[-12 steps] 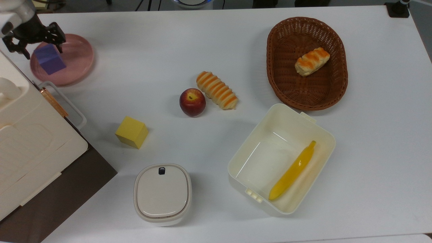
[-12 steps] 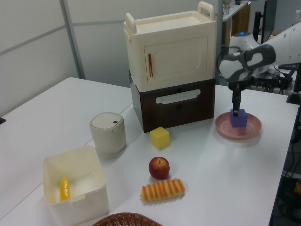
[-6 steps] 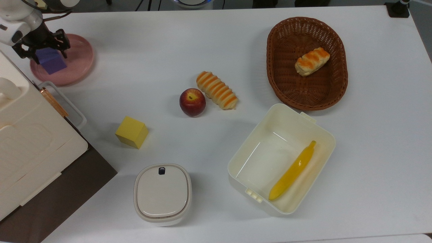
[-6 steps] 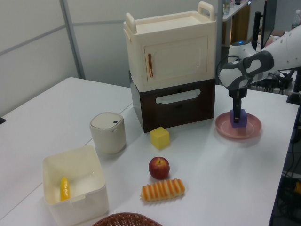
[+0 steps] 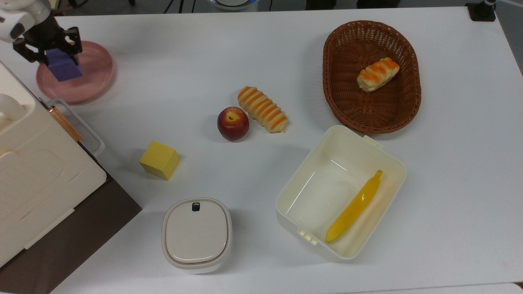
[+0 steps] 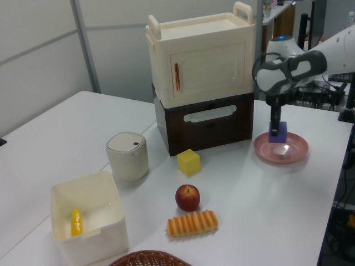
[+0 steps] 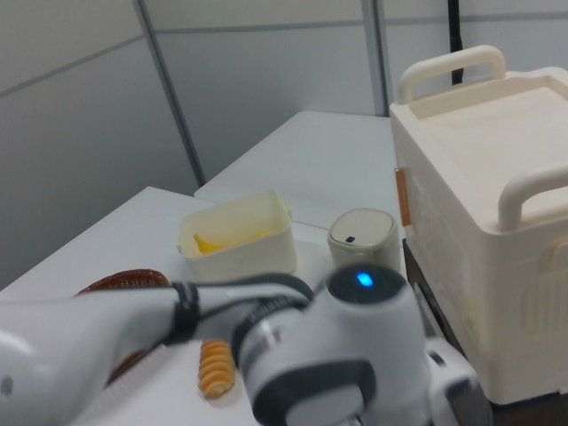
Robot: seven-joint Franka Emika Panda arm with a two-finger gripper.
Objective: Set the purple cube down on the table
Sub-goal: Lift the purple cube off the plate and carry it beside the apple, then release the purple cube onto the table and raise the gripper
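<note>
While the pincer (image 5: 48,51) grips the purple cube (image 5: 63,67), the cube hangs above the pink plate (image 5: 94,77) at the top view's far left.
Seen in the left view, the cube (image 6: 278,132) sits clear of the plate (image 6: 292,153), held between the closed fingers. Going rightward in the top view, the cream cabinet (image 5: 32,163) fills the left edge, then the yellow cube (image 5: 159,159) and the lidded grey container (image 5: 197,234) rest on the white surface (image 5: 457,163). Near the middle, the red apple (image 5: 233,123) lies just beside the striped bread roll (image 5: 262,108). Farther right, the cream bin (image 5: 392,163) holds a yellow banana (image 5: 355,206), and the brown wicker basket (image 5: 339,94) holds a smaller roll (image 5: 377,74).
</note>
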